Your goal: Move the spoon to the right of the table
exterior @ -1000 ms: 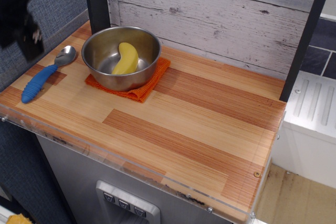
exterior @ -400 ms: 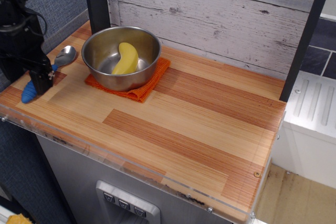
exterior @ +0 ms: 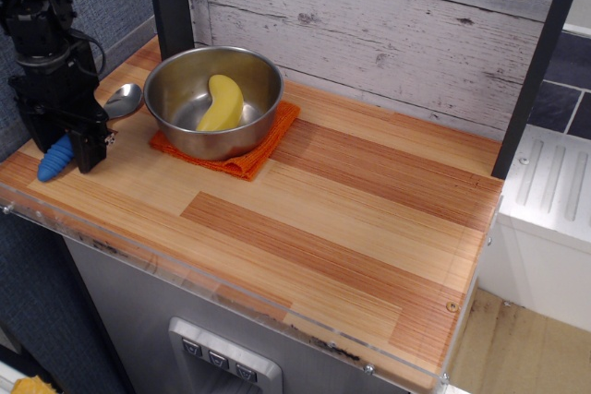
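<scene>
Pincer (exterior: 76,149) straddles the spoon (exterior: 55,160) handle on the table (exterior: 351,219); whether it grips, I cannot tell.

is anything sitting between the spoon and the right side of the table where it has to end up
Partly. The spoon lies at the table's left end under the gripper. The steel bowl on its orange cloth sits just right of it, toward the back. The front strip and the right half show only bare wood.
</scene>
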